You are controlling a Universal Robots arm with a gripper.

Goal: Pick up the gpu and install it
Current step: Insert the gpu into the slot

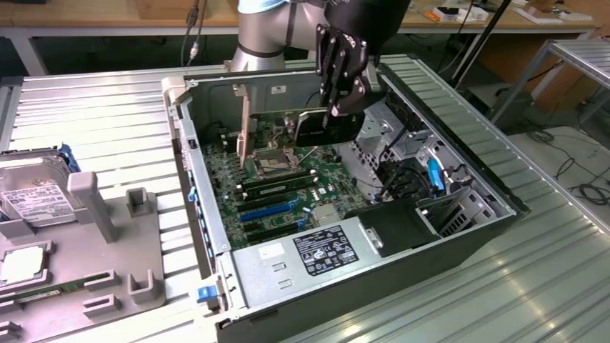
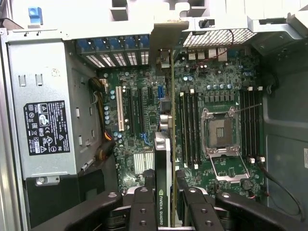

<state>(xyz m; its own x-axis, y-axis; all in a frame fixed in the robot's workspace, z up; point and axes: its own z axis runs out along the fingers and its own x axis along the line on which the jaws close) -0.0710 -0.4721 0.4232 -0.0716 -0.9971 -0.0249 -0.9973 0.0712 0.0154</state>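
Between the fingers (image 2: 144,207) of the tool (image 2: 166,195), which are clamped on either face of the gpu (image 2: 163,163), I see the card edge-on. It hangs inside the open computer case (image 1: 481,179), apart from the motherboard (image 2: 144,110) beneath. Its long edge runs parallel to the expansion slots (image 2: 130,110) and the memory slots (image 2: 190,130). Which slot lies under it I cannot tell, since the card hides its own footprint.

Exterior view: the black cooler faces the exterior view's right, and the silver bracket (image 1: 242,121) is close to the case's rear wall.

As I judge it, a good seating depends on holding the card upright and square to the slot. The bracket's foot should line up at the rear opening, so that the connector edge meets the slot evenly along its length; a tilt would likely bind one end.

Farther off lie the CPU socket (image 2: 220,130) and the power supply (image 2: 45,110). Beyond the case, a hard drive (image 1: 28,189) sits in the grey parts tray.
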